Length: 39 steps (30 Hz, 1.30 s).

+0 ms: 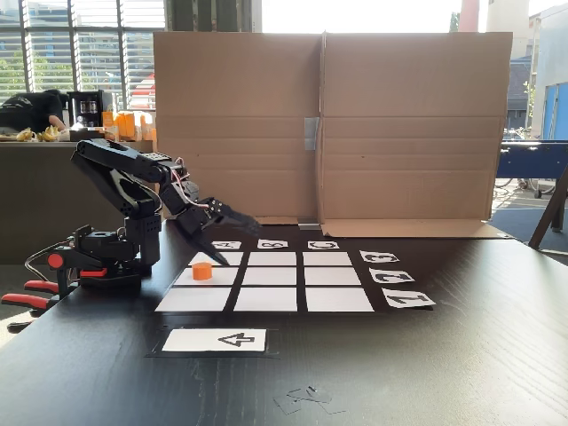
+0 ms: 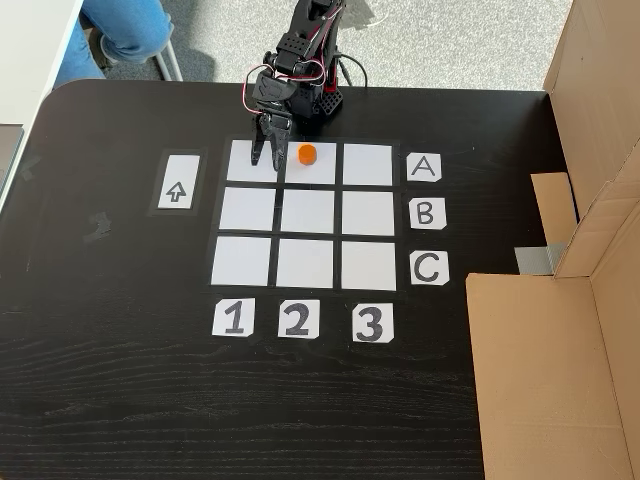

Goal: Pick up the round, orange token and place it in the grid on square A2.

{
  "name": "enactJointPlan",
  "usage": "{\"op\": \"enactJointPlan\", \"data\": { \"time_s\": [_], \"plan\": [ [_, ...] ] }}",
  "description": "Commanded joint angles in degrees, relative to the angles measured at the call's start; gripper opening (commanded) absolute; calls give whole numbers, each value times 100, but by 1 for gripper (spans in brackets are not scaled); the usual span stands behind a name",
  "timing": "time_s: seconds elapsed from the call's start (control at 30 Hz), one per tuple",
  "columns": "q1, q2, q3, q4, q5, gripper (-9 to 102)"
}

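Observation:
The round, orange token rests on square A2, the middle cell of the A line of the grid. My gripper hangs just beside the token, toward the A1 cell, tips pointing down and a little above the paper. Its fingers stand apart with nothing between them, so it is open. The token stands free of the fingers.
A white arrow card lies beyond the 1 side of the grid. A tall cardboard wall stands past the 3 side. The arm's base is clamped at the table edge by the A side.

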Motion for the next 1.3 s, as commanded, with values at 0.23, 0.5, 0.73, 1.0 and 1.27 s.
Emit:
{"op": "enactJointPlan", "data": {
  "time_s": [0.23, 0.5, 0.73, 1.0, 1.27],
  "plan": [
    [1213, 844, -606, -1266, 1222, 46],
    [2382, 1485, -694, -1600, 2241, 46],
    [3674, 2206, -545, -1600, 3129, 45],
    [5476, 2566, -246, -1547, 3753, 15],
    [6688, 2909, 26, -536, 4069, -1]
  ]
}}
